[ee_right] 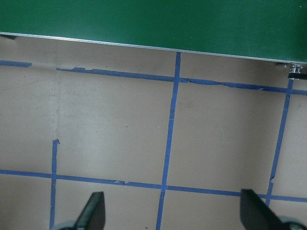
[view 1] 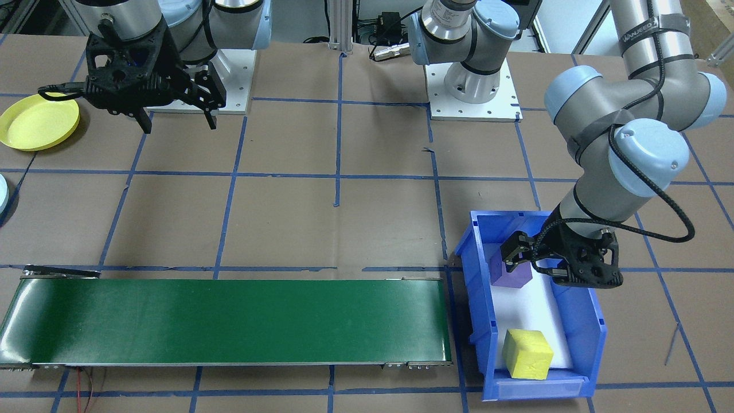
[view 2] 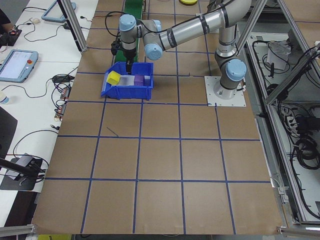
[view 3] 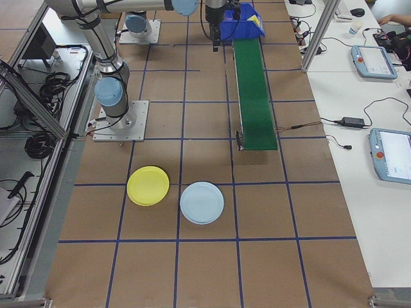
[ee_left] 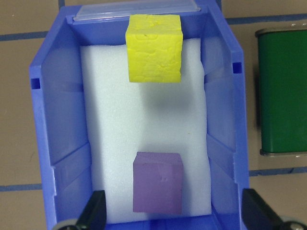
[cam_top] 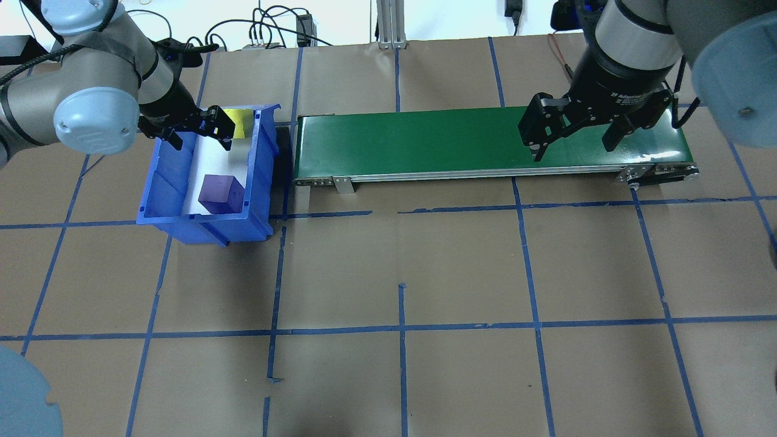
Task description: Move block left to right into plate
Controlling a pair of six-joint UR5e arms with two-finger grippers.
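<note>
- Brown paper with a blue tape grid covers the table (cam_top: 400,376); a green conveyor belt (cam_top: 485,142) lies between the blue bin (cam_top: 173,182) and the right arm's side
- Left gripper (cam_top: 197,128) hangs over the bin with jaws wide and nothing held; its wrist view shows the purple block (ee_left: 158,188) between the fingers (ee_left: 94,211) and the yellow block (ee_left: 153,48) beyond
- Right gripper (cam_top: 576,130) hovers spread and empty
- Only three views catch the yellow plate (view 3: 148,185), beside a pale blue plate (view 3: 202,202), well apart from the bin
</note>
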